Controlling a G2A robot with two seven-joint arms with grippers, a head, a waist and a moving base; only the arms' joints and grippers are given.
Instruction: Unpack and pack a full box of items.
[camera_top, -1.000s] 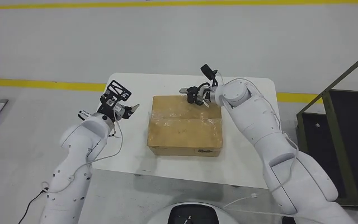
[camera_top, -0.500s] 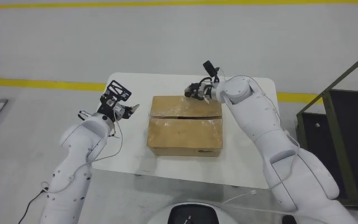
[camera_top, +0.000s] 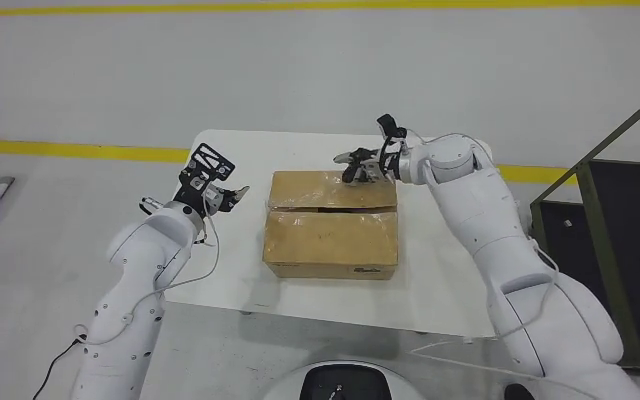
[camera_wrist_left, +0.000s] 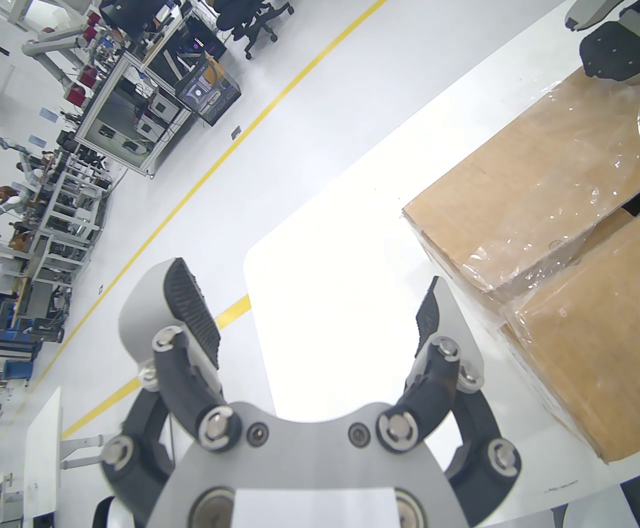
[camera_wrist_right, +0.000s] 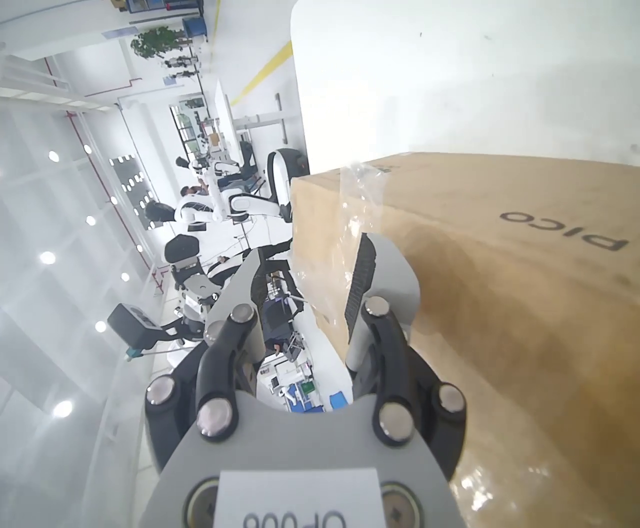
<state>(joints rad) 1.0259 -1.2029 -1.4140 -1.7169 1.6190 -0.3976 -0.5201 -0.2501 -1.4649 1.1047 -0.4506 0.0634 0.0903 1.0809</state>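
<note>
This is a robotics lab in a large industrial hall: the white desk (camera_top: 430, 290) stands on a pale, glossy floor (camera_top: 320, 80) marked with yellow lines (camera_top: 90, 150), one crossing from 9 to 3 o'clock behind the desk and another along the 12 o'clock edge of the top view. The left wrist view takes in metal-frame racks (camera_wrist_left: 125, 120) of electronics and black office chairs (camera_wrist_left: 250, 20); the right wrist view has other white robots (camera_wrist_right: 225, 202) at workstations under round ceiling lights (camera_wrist_right: 47, 257).

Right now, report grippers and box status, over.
Left gripper open, beside the box. Right gripper open at the box's far edge. Box partly open; nothing blocking.
</note>
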